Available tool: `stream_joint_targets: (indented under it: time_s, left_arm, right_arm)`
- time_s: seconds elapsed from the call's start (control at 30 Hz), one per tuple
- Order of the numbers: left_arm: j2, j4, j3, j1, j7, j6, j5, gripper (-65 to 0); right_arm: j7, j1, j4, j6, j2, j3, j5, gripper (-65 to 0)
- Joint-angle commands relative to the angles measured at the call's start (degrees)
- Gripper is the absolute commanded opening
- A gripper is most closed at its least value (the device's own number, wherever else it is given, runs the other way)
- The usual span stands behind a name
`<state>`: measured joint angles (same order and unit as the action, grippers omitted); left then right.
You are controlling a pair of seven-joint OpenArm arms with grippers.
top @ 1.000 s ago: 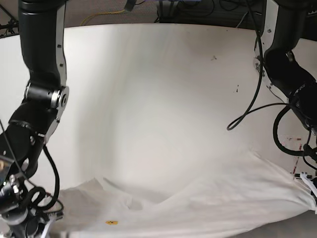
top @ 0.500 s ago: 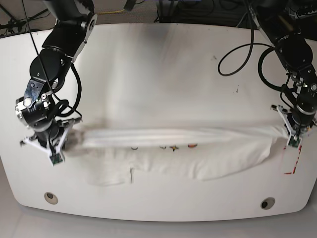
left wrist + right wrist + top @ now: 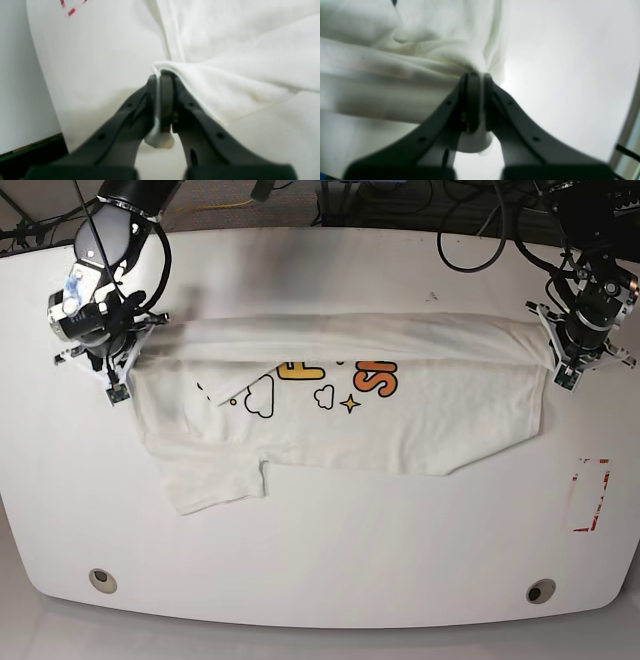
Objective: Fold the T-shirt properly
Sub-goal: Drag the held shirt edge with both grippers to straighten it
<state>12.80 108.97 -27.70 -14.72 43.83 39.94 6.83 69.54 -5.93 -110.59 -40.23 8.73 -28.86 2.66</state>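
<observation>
The T-shirt (image 3: pixel 400 425) is laid out across the middle of the white surface (image 3: pixel 320 570), front side up, so you can see orange letters, little clouds and a star. Its top edge is folded over into a long band running side to side. The left gripper (image 3: pixel 160 75) is clamped tight on a corner of the fabric at the base view's right end, cloth pinched between both fingers. The right gripper (image 3: pixel 476 75) is doing the same at the other end, closed on a bunched bit of shirt. One sleeve sticks out toward the front edge. There's a red-and-white tape mark (image 3: pixel 590 495) near the right side, well apart from the shirt.
</observation>
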Motion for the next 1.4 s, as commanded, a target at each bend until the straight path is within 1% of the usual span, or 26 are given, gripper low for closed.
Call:
stream_joint_targets:
  time_s: [0.0,0.1,0.23,0.37,0.47,0.6,0.67,0.7,0.73,0.8,0.83,0.87,0.9,1.0,1.03,1.13,1.2,1.37]
  left_arm:
    - [1.0,1.1,-0.5,0.1,-0.6,-0.8,0.8,-65.0]
    - [1.1,1.1,0.0,0.3,-0.6,-0.8,0.8,-65.0]
    - [1.1,1.0,0.8,0.3,-0.6,-0.8,0.8,-65.0]
    - [1.3,1.0,2.6,0.3,-0.6,-0.8,0.9,-65.0]
    - [1.3,0.0,2.8,0.3,-0.7,-0.8,0.9,-65.0]
    - [1.5,-3.7,3.0,1.5,-0.7,-0.8,1.0,-64.9]
    - [1.5,-5.5,3.0,2.6,-0.7,-0.8,1.1,-58.6]
    - [1.8,-6.9,3.0,3.5,-0.7,-0.8,1.1,-51.9]
    - [2.5,-7.9,3.0,4.3,-0.7,-0.8,0.9,-45.8]
    - [3.2,-9.9,3.0,5.9,-0.7,-0.9,0.8,-33.3]
    - [3.5,-10.8,3.0,6.6,-0.7,-0.9,0.8,-28.2]
    - [3.5,-11.4,3.0,7.3,-0.7,-0.9,0.8,-24.6]
    - [3.5,-11.7,3.0,8.0,-0.7,-0.9,0.8,-22.6]
    - [3.6,-11.8,3.0,10.2,-0.7,-0.9,0.8,-21.4]
    - [4.7,-11.9,3.0,11.3,-0.7,-0.9,0.8,-21.4]
    - [7.2,-12.2,2.7,14.4,-0.7,-0.8,0.3,-21.5]
    - [8.0,-12.0,1.5,15.8,-0.7,-0.3,-2.7,-21.5]
    - [11.8,-11.8,-1.8,15.9,-0.4,0.1,-16.9,-21.5]
  right_arm:
    - [-0.3,-1.9,-1.3,0.2,1.2,-2.4,4.3,-65.0]
    - [0.0,-4.2,-1.3,0.2,1.2,-3.5,8.1,-65.0]
    - [0.0,-7.2,-1.3,0.2,1.2,-3.7,10.5,-65.0]
    - [0.0,-10.2,-1.3,0.2,1.2,-3.7,14.3,-64.5]
    - [-0.1,-11.8,-1.3,0.2,1.3,-3.8,17.2,-60.2]
    - [-0.2,-14.1,-1.3,0.2,1.3,-3.8,19.1,-50.9]
    - [-0.3,-14.4,-1.3,0.2,1.4,-3.8,18.8,-45.3]
    - [-0.3,-14.4,-1.3,0.2,1.4,-3.8,18.8,-40.7]
    - [-0.3,-14.5,-1.3,0.2,1.4,-4.1,18.7,-37.6]
    - [-0.3,-14.5,-1.3,0.2,1.4,-5.2,18.7,-33.0]
    - [-0.3,-14.5,-1.2,0.2,1.4,-5.8,18.7,-31.9]
    - [-0.3,-14.5,-1.2,0.2,1.4,-6.3,18.7,-31.9]
    - [-0.3,-14.5,-1.2,0.2,1.4,-6.3,18.7,-32.3]
    - [-0.3,-14.5,-1.2,0.2,2.0,-6.3,18.7,-32.3]
    - [-0.3,-14.5,-1.2,0.2,2.7,-6.3,18.8,-32.3]
    - [-0.3,-14.5,-1.2,0.2,2.7,-6.3,18.8,-32.3]
    - [-0.3,-14.4,-1.2,0.2,2.7,-6.3,18.8,-32.3]
    - [-0.3,-14.4,-1.2,0.2,2.7,-6.3,19.0,-32.3]
